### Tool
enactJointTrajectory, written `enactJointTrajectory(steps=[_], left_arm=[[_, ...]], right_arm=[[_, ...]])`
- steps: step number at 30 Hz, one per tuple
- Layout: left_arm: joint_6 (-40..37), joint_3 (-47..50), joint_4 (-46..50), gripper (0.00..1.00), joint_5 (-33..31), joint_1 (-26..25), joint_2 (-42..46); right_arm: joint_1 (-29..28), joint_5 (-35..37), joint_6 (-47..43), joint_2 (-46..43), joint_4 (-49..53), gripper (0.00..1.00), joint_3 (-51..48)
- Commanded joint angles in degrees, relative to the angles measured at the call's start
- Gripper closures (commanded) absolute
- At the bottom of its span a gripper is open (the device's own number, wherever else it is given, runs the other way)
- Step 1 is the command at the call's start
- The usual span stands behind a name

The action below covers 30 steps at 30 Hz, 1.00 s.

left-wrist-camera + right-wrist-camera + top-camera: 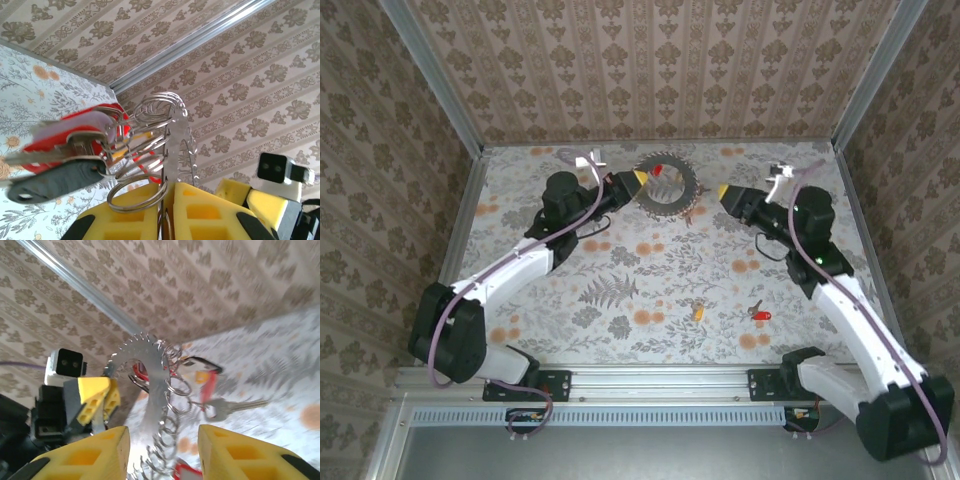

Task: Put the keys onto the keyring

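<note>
L claw (640, 179): pressed together, pinching keyring (672, 206) by its rim.
R claw (722, 190): fingers spread; ring just ahead of tips, not gripped.
On ring, just past L claw tips: red keys (75, 131), black key (55, 181).
Loose on table, much nearer than both claws: yellow-orange key (697, 311), loose red key (761, 316).

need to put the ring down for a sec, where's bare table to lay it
Freest: the table middle, between left arm and right arm, nearer than the keyring, beyond the loose yellow-orange key and red key. Crowded at the back: the left claw grips the keyring, the right claw open beside it.
</note>
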<state>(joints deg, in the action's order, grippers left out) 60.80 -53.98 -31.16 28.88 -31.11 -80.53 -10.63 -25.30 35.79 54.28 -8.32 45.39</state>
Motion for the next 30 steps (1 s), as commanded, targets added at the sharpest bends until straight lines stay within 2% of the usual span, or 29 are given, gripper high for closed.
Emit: enactJointTrajectory(steps=[1,4,6,8,10,14,16,19,24,30], left_arm=[[-5.21,-4.88,2.21,1.00,9.17,0.90,3.10],[-11.42,-8.72,11.99,1.00,14.93,1.48,3.97],[-16.58,-12.09,20.69,1.00,17.58,1.57,4.23],[-19.33,-14.52,25.78,1.00,19.29,1.65,4.56],[-20.30,-15.72,27.54,1.00,20.57,2.10,4.77],[-21.54,-16.88,29.75,1.00,21.60,2.75,4.99],[-21.87,-17.21,29.85,1.00,22.21,2.89,4.87],[-22.48,-17.60,30.01,1.00,22.76,2.90,4.79],[-22.71,-17.48,29.63,1.00,23.08,3.16,4.47],[-22.38,-17.39,28.89,1.00,23.16,3.25,4.33]], right_arm=[[0.17,5.47,-18.83,-5.98,0.32,0.53,-4.64],[0.18,1.67,-29.06,-9.66,-4.37,0.39,-9.45],[0.03,-3.19,-35.77,-10.58,-4.72,0.37,-10.95],[-0.17,-5.74,-39.36,-10.95,-3.02,0.40,-10.93],[-0.60,-5.90,-41.19,-11.28,-3.25,0.48,-11.37],[-3.74,-6.41,-47.38,-12.77,-11.40,0.61,-16.29],[-6.38,-4.37,-51.68,-12.97,-12.71,0.65,-17.92],[-10.59,-1.57,-57.54,-12.80,-11.50,0.70,-18.22],[-16.03,3.56,-59.87,-11.60,-17.55,0.78,-19.53],[-17.54,4.86,-59.70,-9.62,-21.09,0.79,-19.84]])
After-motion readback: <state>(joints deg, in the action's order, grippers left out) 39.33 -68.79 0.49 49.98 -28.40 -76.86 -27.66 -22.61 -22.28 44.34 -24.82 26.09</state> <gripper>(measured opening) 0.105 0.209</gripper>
